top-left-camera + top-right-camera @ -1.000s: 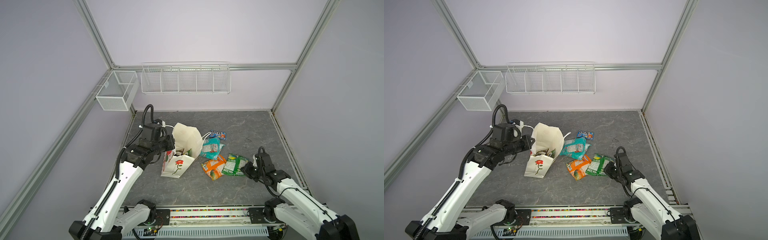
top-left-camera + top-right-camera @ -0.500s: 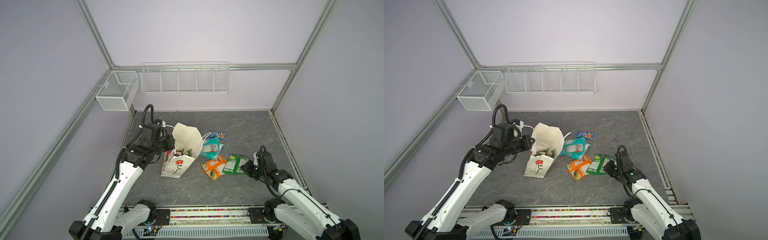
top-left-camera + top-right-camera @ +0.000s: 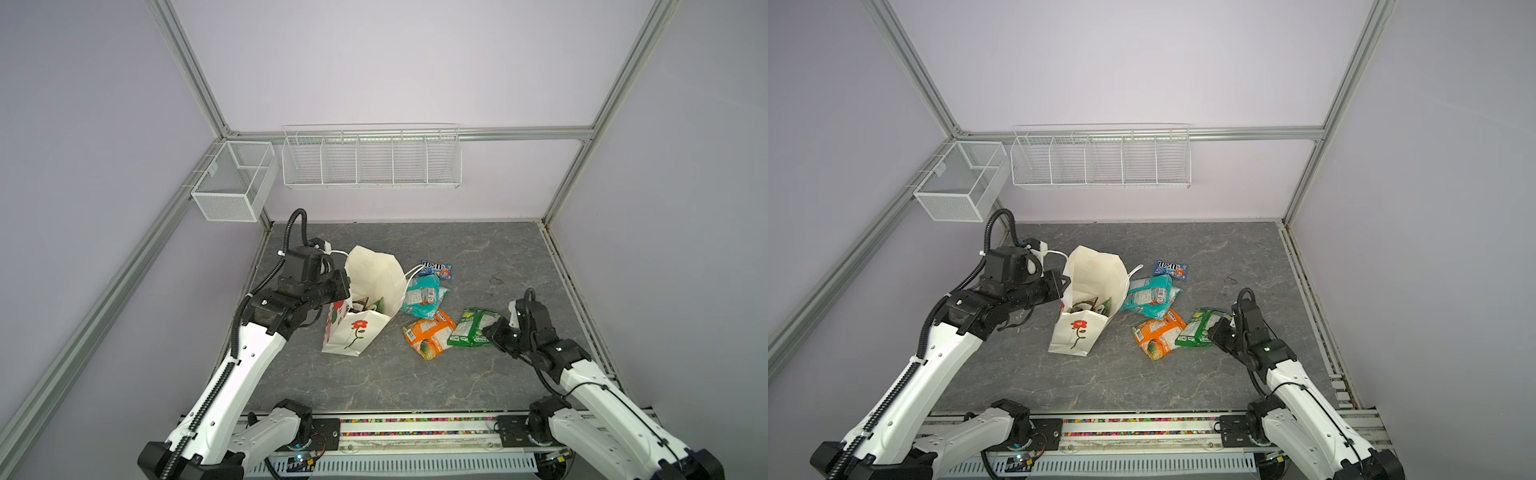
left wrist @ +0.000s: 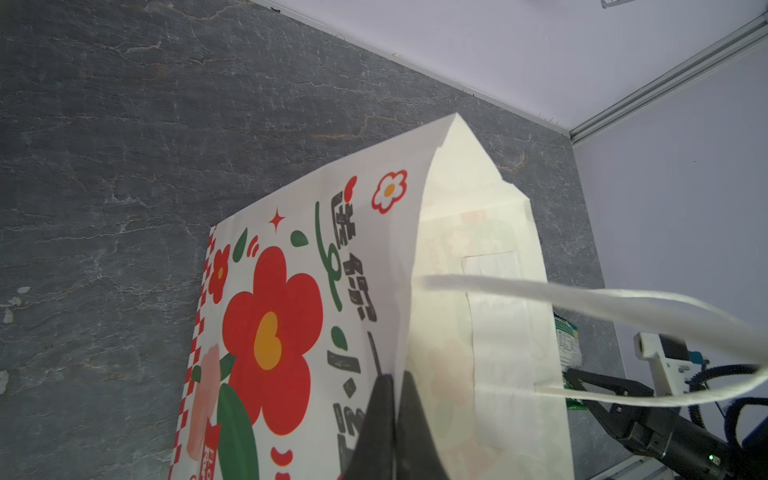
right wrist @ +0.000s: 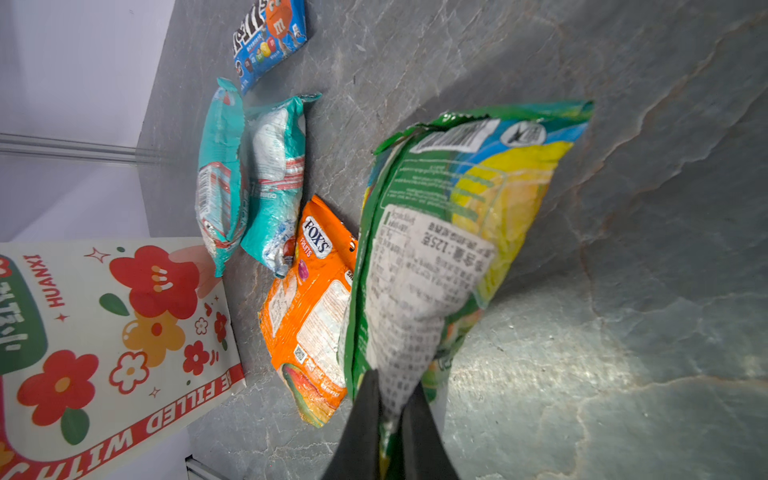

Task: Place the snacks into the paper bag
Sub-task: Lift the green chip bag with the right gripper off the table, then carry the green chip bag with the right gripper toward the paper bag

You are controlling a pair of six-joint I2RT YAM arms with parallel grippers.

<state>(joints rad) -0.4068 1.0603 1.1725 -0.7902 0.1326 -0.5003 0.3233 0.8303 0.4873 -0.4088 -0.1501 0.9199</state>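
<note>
The paper bag (image 3: pixel 357 332) is being held open near the left edge of the worktop (image 3: pixel 478 257), roughly midway between front and back: the left gripper (image 4: pixel 395 384) is seen closed tight on the top rim, paper pinched between its fingers. Inside the mouth a couple of packets (image 3: pixel 362 305) are glimpsed, though which ones cannot be made out. Toward the right edge, the right gripper (image 5: pixel 392 388) is clamped almost fully shut on the near end of the green bag (image 3: pixel 473 326), film squeezed between the fingers; whether the packet is clear of the surface cannot be told. Touching it lies the orange bag (image 3: pixel 428 334), with the teal bag (image 3: pixel 424 295) just beside the paper bag and the small blue M&M's pack (image 3: pixel 436 269) nearest the back edge. The step in hand is judged to be the pick-up of the green bag. Next, a lift and a carry across to the open mouth are called for, high enough that the rim and the cord handle (image 4: pixel 582 303) are cleared, before the grip is released
</note>
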